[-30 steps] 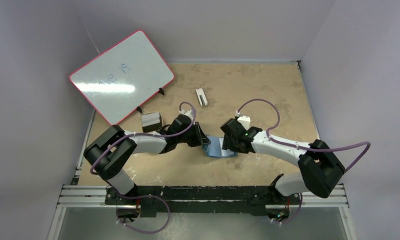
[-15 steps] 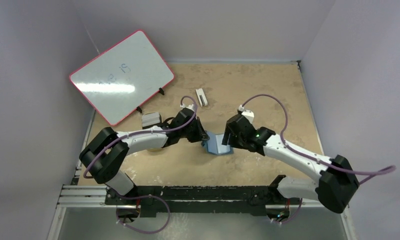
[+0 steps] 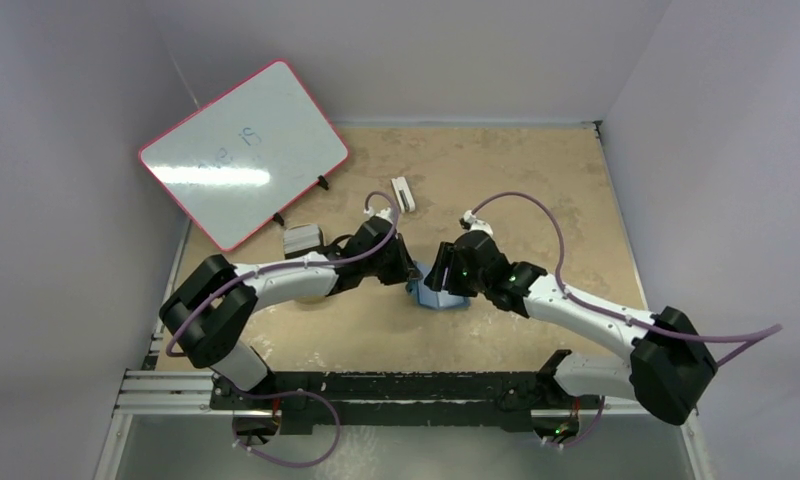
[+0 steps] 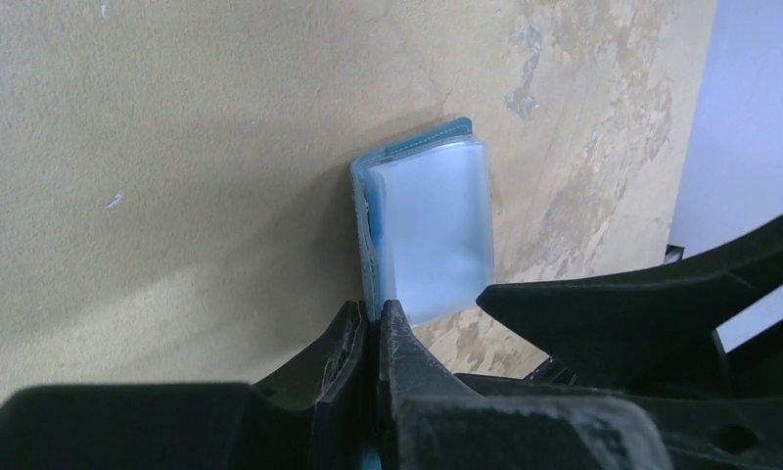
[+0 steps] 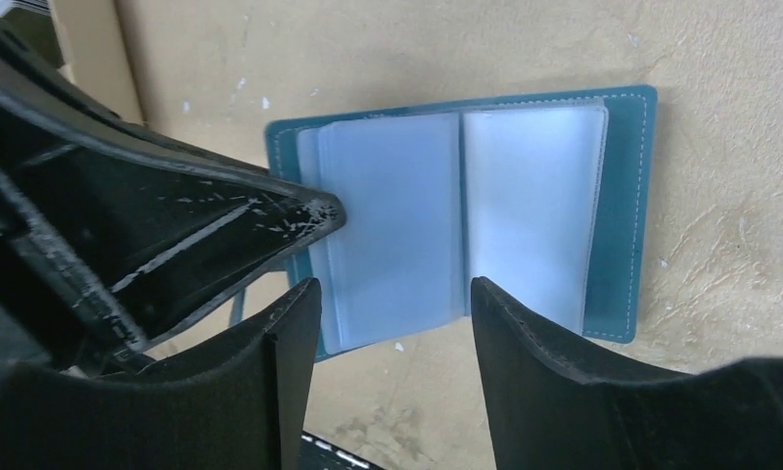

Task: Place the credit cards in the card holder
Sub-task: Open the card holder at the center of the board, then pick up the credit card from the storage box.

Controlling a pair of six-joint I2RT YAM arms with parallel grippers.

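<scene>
Centrally, on the mottled tan table, the card holder is laid open between both arms: a light, floppy teal cover, stitched at the rim, lined with slick clear sleeves. One edge is pinched by the left gripper; the right gripper is poised spread above; cover edges are judged the surest hold

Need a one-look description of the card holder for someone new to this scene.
On the tan table, go from the red-framed whiteboard toward the centre. The card holder lies there open: a small teal wallet with clear plastic sleeves, its edge pinched by the left gripper. It is the only blue item; the white block and grey box sit farther back.
</scene>
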